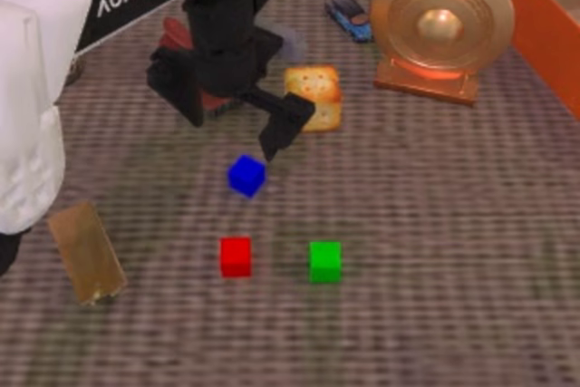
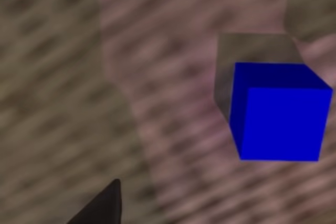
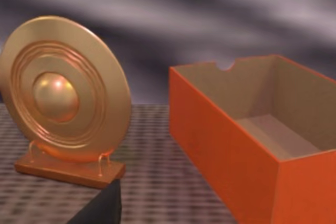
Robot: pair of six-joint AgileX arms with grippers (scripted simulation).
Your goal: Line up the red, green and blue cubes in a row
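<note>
The blue cube (image 1: 246, 175) lies turned at an angle on the woven mat, behind the red cube (image 1: 236, 256). The green cube (image 1: 325, 261) sits to the right of the red one, level with it. My left gripper (image 1: 234, 133) hangs open just behind and above the blue cube, holding nothing. In the left wrist view the blue cube (image 2: 281, 111) lies off to one side, and one dark fingertip (image 2: 107, 203) shows. My right arm is out of the top view; its wrist view shows one fingertip (image 3: 105, 205) set well off-centre, with nothing held.
A yellow-orange toast-like block (image 1: 314, 95) lies just to the right of the left gripper. A blue toy car (image 1: 349, 17), a bronze disc on a stand (image 1: 442, 24) and an open orange box (image 1: 553, 24) stand at the back right. A tan slab (image 1: 86, 253) lies at the front left.
</note>
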